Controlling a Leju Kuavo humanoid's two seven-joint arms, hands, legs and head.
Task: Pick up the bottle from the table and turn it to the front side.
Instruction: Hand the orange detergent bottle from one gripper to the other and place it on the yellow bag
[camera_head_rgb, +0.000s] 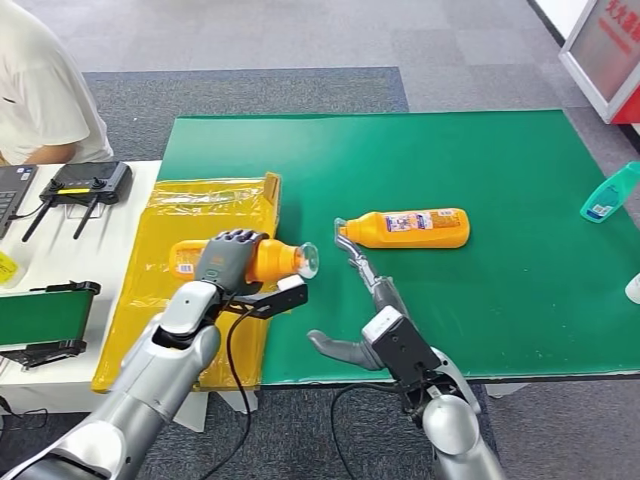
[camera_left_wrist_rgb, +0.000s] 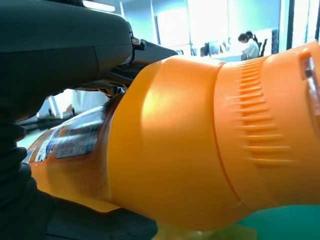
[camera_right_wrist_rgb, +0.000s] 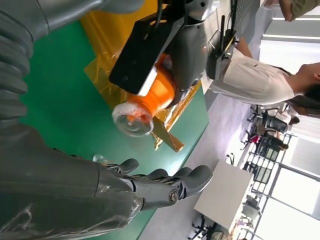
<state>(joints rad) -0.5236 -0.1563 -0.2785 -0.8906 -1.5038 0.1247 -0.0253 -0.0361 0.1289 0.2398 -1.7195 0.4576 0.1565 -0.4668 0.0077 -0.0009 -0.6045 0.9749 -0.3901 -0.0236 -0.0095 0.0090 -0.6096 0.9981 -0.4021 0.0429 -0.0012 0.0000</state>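
The left robot hand (camera_head_rgb: 228, 258) grips an orange plastic bottle with a clear cap (camera_head_rgb: 281, 261) above the yellow plastic sheet (camera_head_rgb: 162, 215), its label too blurry to read, while the right robot hand (camera_head_rgb: 361, 300) is held open above the green surface (camera_head_rgb: 490, 160) just beside a second orange bottle (camera_head_rgb: 411, 228).

bottle (camera_head_rgb: 413, 228) label: unreadable | held bottle (camera_left_wrist_rgb: 181, 145) label: blurred | no legible text

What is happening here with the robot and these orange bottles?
The robot's left hand holds an orange bottle lifted over the yellow plastic bag, with its clear cap toward the green mat. Its right hand is empty, fingers stretched toward the cap end of a second orange bottle, which lies on its side on the mat. A teal bottle lies near the mat's right edge. A person in a white shirt sits at the white table beside it.
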